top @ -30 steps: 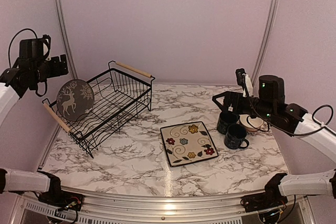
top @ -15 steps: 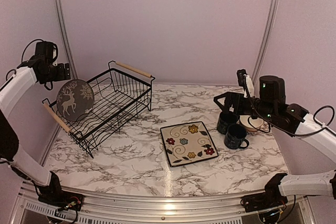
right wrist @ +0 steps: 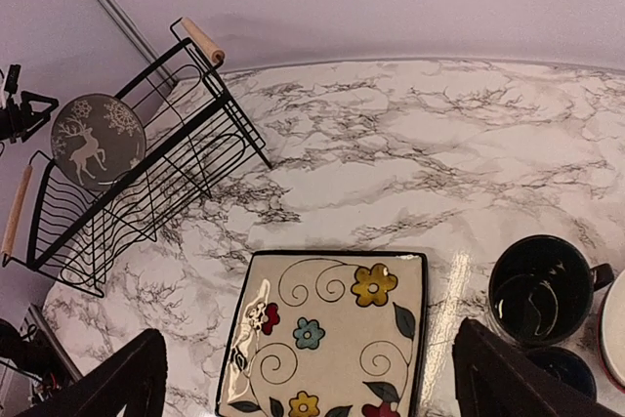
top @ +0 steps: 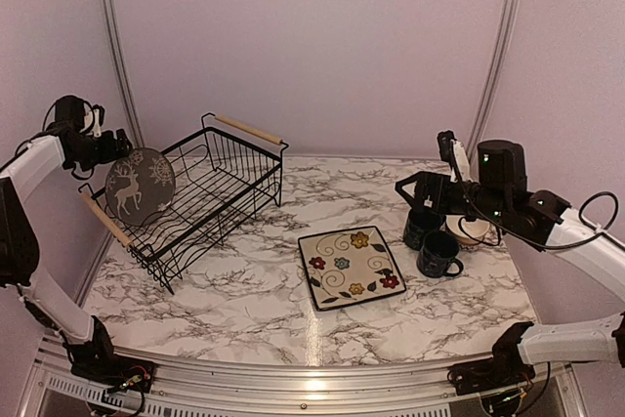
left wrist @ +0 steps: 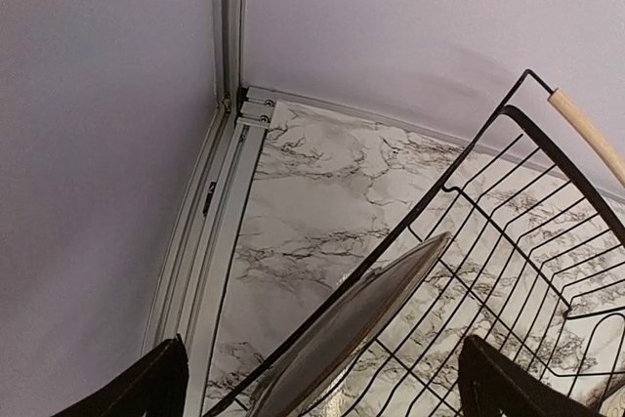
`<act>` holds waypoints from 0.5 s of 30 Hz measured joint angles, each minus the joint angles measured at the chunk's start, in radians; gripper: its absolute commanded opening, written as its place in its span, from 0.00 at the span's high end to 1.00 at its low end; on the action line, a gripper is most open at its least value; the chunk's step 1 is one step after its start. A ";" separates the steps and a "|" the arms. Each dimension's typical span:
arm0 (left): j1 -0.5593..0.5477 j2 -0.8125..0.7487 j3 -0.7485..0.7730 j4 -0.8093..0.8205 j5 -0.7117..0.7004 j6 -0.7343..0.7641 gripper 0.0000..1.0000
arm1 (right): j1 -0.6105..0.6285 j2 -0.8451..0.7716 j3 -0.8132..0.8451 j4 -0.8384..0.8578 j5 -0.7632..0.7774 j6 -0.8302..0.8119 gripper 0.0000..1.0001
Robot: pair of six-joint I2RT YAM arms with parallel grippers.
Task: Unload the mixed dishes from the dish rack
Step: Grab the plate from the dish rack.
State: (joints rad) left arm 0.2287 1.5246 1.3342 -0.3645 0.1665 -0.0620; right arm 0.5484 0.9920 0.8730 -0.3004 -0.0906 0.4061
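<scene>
The black wire dish rack (top: 210, 192) stands at the left with the round grey-brown deer plate (top: 140, 186) upright in its near-left end. My left gripper (top: 113, 143) is open just above the plate's upper left rim. In the left wrist view the plate (left wrist: 352, 329) shows edge-on between my spread fingers (left wrist: 137, 393), not gripped. The square flowered plate (top: 352, 267), two dark mugs (top: 423, 227) (top: 439, 254) and a small bowl (top: 472, 229) sit on the table. My right gripper (top: 420, 186) is open and empty above the mugs, looking down on the square plate (right wrist: 327, 339).
The rack's wooden handles (top: 249, 129) (top: 104, 219) stick out at its far and near ends. A metal frame post (top: 115, 46) and the side wall stand close behind my left arm. Bare marble table (top: 244, 290) lies in front of the rack.
My left arm has come down and in from high at the left, bringing its gripper to the deer plate's top rim. The right arm has hardly moved.
</scene>
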 measured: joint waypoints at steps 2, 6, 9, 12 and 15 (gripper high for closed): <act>0.018 0.010 -0.002 0.010 0.036 -0.003 0.01 | 0.000 0.010 0.004 0.000 -0.005 0.007 0.01; 0.050 0.055 -0.004 0.034 0.123 -0.026 0.01 | 0.000 0.019 0.014 0.003 -0.013 0.012 0.01; 0.057 0.076 -0.018 0.043 0.164 -0.040 0.03 | 0.000 0.019 0.015 0.003 -0.013 0.012 0.01; 0.058 0.090 -0.027 0.042 0.193 -0.050 0.04 | 0.000 0.019 0.015 -0.001 -0.013 0.012 0.02; 0.057 0.097 -0.027 0.041 0.196 -0.049 0.06 | 0.000 0.025 0.028 -0.010 -0.013 0.012 0.02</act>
State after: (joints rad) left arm 0.2859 1.6215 1.3075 -0.3237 0.3630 -0.1112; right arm 0.5484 1.0172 0.9012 -0.3099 -0.1040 0.4179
